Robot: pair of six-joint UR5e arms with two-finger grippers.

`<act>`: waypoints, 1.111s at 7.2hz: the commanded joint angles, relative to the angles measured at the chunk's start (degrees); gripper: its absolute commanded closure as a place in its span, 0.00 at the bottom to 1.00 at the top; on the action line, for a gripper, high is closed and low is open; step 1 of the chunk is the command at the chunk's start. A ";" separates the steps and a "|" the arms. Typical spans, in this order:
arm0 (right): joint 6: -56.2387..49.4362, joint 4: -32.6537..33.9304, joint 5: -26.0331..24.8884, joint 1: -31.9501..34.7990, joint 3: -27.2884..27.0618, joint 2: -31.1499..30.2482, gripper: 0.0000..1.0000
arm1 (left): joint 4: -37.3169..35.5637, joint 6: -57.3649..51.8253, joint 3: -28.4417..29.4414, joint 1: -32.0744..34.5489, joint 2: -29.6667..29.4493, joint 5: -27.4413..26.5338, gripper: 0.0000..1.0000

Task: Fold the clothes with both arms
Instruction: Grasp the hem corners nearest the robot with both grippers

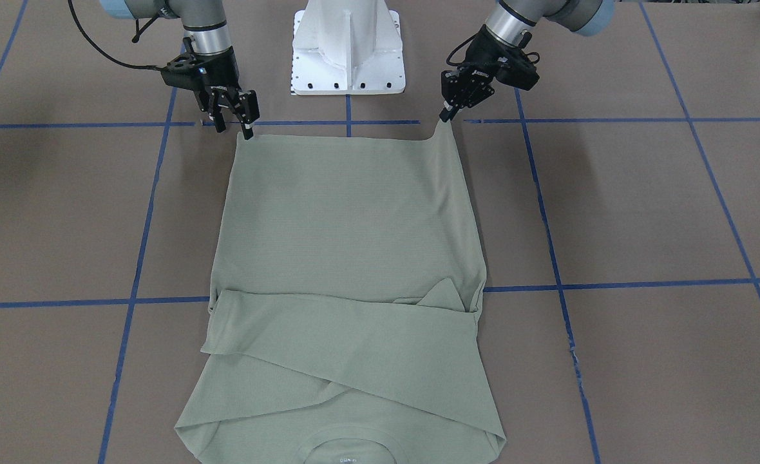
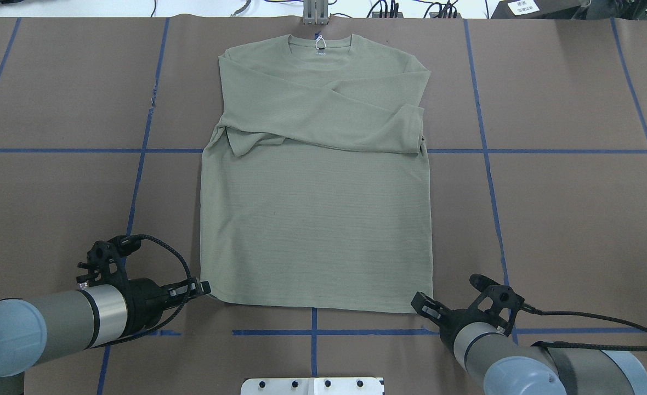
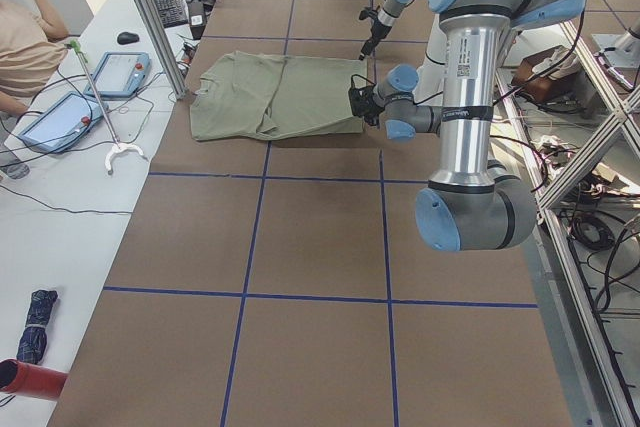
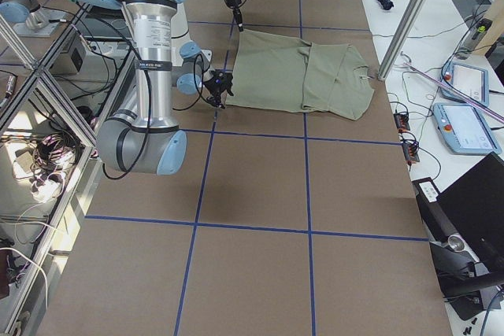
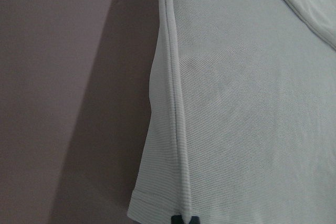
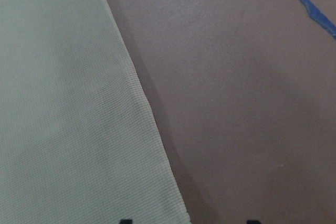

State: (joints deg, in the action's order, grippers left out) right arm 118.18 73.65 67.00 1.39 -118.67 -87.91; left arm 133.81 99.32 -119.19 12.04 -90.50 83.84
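The pale sage-green shirt lies flat on the brown table with both sleeves folded across the chest, its neck and white hang tag at the far edge. My left gripper is shut on one near hem corner, which is drawn up into a small peak; the left wrist view shows its tips pinched on the hem. My right gripper is open just above the other near hem corner. In the right wrist view the shirt's side edge runs between its spread tips.
The white pedestal stands between the arms, just behind the hem. Blue tape lines cross the table. A side bench with tablets, a seated person and an aluminium post lie beyond the shirt's neck end.
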 commanded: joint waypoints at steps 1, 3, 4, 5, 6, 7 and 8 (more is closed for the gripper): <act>0.21 0.09 -1.08 -0.78 1.33 0.72 0.23 | 0.04 0.08 0.01 0.00 -0.03 0.01 1.00; 0.21 0.09 -1.17 -0.87 1.60 1.50 0.38 | 0.04 0.08 0.01 0.00 -0.03 0.01 1.00; 0.29 0.00 -1.17 -0.87 1.69 1.77 0.59 | 0.04 0.08 0.01 0.00 0.06 0.01 1.00; 0.56 0.00 -1.17 -0.69 1.69 2.04 0.93 | 0.04 0.08 0.10 0.00 -0.03 0.01 1.00; 0.56 0.00 -1.17 -0.69 1.69 2.04 1.00 | 0.04 0.17 0.01 0.00 -0.03 0.01 1.00; 0.47 0.09 -1.34 -0.43 1.60 1.95 1.00 | 0.04 0.08 0.01 0.00 -0.03 0.01 1.00; 0.30 0.61 -1.26 0.01 0.90 1.86 1.00 | 0.04 0.08 0.01 0.00 -0.03 0.01 1.00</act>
State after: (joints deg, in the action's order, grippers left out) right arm 118.63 73.85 65.74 1.00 -117.21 -85.97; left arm 133.86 99.43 -119.17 12.04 -90.52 83.85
